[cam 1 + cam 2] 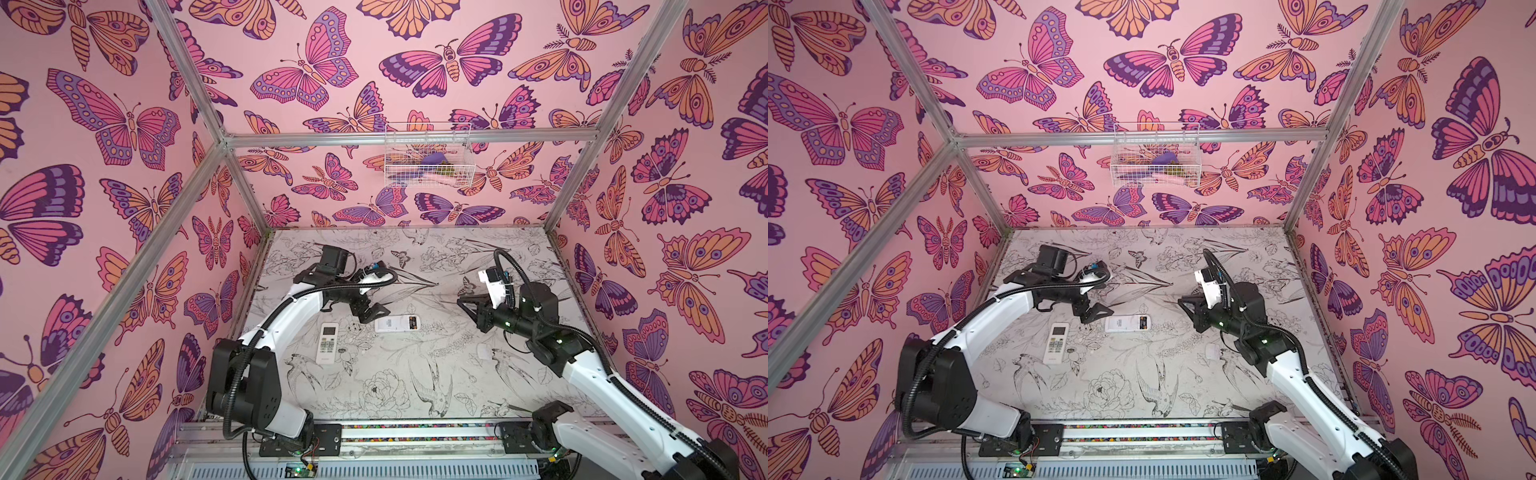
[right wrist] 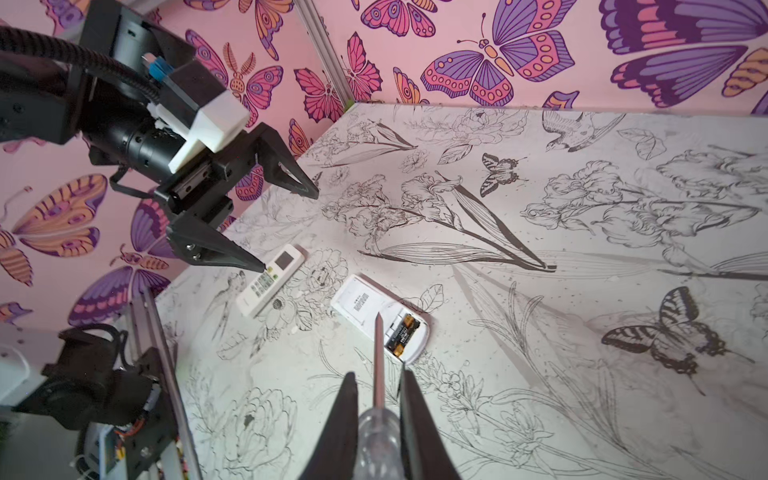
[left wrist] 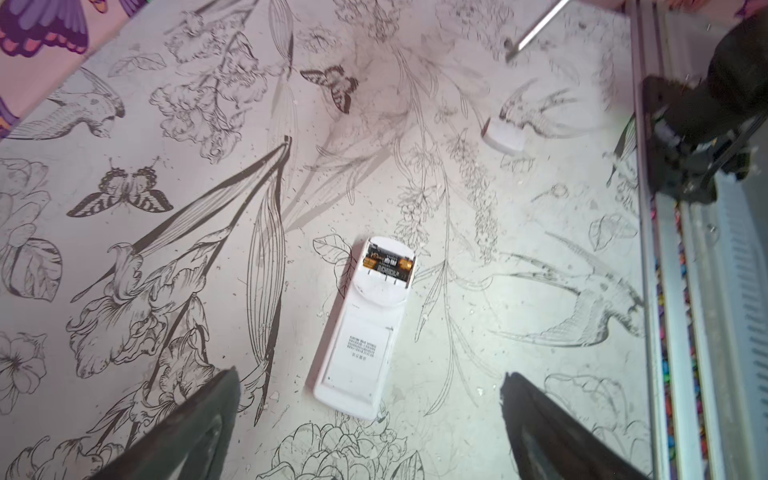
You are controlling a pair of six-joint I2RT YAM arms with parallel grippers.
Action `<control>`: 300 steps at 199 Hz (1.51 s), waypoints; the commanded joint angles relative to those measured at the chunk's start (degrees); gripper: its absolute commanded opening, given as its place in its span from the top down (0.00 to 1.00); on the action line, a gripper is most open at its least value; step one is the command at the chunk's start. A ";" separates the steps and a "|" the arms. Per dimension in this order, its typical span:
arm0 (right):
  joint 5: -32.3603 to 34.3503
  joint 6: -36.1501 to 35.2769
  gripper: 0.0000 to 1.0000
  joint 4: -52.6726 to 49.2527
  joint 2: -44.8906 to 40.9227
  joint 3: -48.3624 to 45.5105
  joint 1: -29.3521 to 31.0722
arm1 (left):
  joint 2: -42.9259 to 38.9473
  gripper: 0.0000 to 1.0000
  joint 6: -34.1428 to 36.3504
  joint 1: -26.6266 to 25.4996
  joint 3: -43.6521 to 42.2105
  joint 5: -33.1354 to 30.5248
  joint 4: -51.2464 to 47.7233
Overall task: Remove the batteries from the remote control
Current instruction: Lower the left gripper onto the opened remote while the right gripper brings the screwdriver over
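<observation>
Your left gripper (image 1: 376, 315) hangs spread wide above the face-down remote control (image 3: 357, 353) mid-table; the batteries (image 3: 388, 264) sit in its open compartment, at its right end. Your right gripper (image 2: 378, 374) clamps the screwdriver (image 2: 380, 436).

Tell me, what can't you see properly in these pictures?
- Batteries in the open remote: tiny in both top views, but clear enough in the left wrist view to count two.
- Wire basket contents: small and blurred in both top views.
- Screwdriver handle: cut off by the right wrist view's bottom edge.
- Remote's label print: too small to read.
</observation>
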 commanded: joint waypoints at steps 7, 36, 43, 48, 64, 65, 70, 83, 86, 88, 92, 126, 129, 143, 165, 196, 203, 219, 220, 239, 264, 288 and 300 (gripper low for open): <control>-1.02 -10.17 1.00 -0.60 1.41 -0.22 0.06 | 1.34 0.00 10.45 -2.92 -2.94 -3.46 2.04; -4.35 -17.93 1.00 -3.68 5.92 2.62 0.10 | 3.41 0.00 13.81 -3.64 -4.87 -2.60 3.79; -4.92 -19.79 1.00 -4.83 7.13 3.54 0.11 | 3.88 0.00 14.86 -3.99 -5.30 -3.46 4.19; -5.36 -21.19 1.00 -5.82 7.97 4.47 0.17 | 4.29 0.00 15.53 -4.36 -5.56 -4.25 4.60; -6.83 -25.72 1.00 -8.83 10.65 7.13 0.18 | 5.58 0.00 16.99 -5.02 -6.15 -5.45 5.28; -6.98 -26.00 1.00 -8.92 10.83 7.33 0.18 | 5.68 0.00 17.06 -5.02 -6.15 -5.46 5.38; -7.61 -27.41 1.00 -9.78 11.73 8.02 0.24 | 6.14 0.00 17.28 -5.02 -6.24 -5.56 5.54; -8.68 -29.61 1.00 -11.11 14.31 10.12 0.18 | 7.52 0.00 17.23 -5.05 -6.42 -5.97 5.98; -8.90 -29.77 1.00 -11.26 14.89 10.54 0.18 | 7.76 0.00 17.29 -5.03 -6.42 -6.07 6.01; -9.12 -29.96 1.00 -11.28 15.30 10.76 0.18 | 7.98 0.00 17.37 -5.05 -6.48 -6.08 6.02; -9.51 -30.21 1.00 -11.44 16.04 11.21 0.18 | 8.32 0.00 17.54 -5.02 -6.56 -6.28 6.10; -12.10 -34.10 1.00 -11.76 21.44 14.58 1.70 | 10.41 0.00 18.94 -5.46 -7.09 -8.98 8.53; -12.08 -34.82 1.00 -12.22 21.92 15.04 1.95 | 10.61 0.00 19.02 -5.46 -7.23 -9.19 8.94; -12.02 -36.90 1.00 -13.66 24.51 16.87 2.51 | 11.92 0.00 19.79 -5.46 -7.47 -9.69 10.31; -12.14 -38.37 1.00 -13.48 28.05 19.11 3.16 | 14.78 0.00 20.26 -5.59 -6.63 -11.43 10.81; -12.81 -42.02 1.00 -14.23 32.81 22.70 4.05 | 16.97 0.00 20.92 -5.73 -6.29 -11.63 12.36; -12.82 -42.18 1.00 -14.11 33.83 23.40 4.09 | 17.48 0.00 20.87 -5.81 -6.11 -11.41 12.49; -12.76 -42.80 1.00 -14.20 35.90 24.91 4.04 | 18.53 0.03 19.94 -6.15 -5.45 -11.45 12.65; -12.80 -42.89 1.00 -14.28 36.03 25.05 4.04 | 18.52 0.04 19.90 -6.16 -5.45 -11.45 12.63; -13.28 -44.94 1.00 -16.53 39.61 27.56 4.06 | 19.20 0.11 20.26 -6.17 -5.69 -10.73 12.64; -13.44 -46.93 1.00 -20.86 42.40 30.50 4.46 | 19.94 0.24 21.25 -6.33 -6.70 -12.08 12.61; -13.93 -49.83 1.00 -24.03 43.74 31.35 4.92 | 18.89 0.37 23.97 -6.34 -9.27 -11.77 12.61; -13.63 -49.83 1.00 -24.20 44.29 31.21 5.01 | 18.20 0.42 25.39 -6.34 -10.74 -11.48 12.66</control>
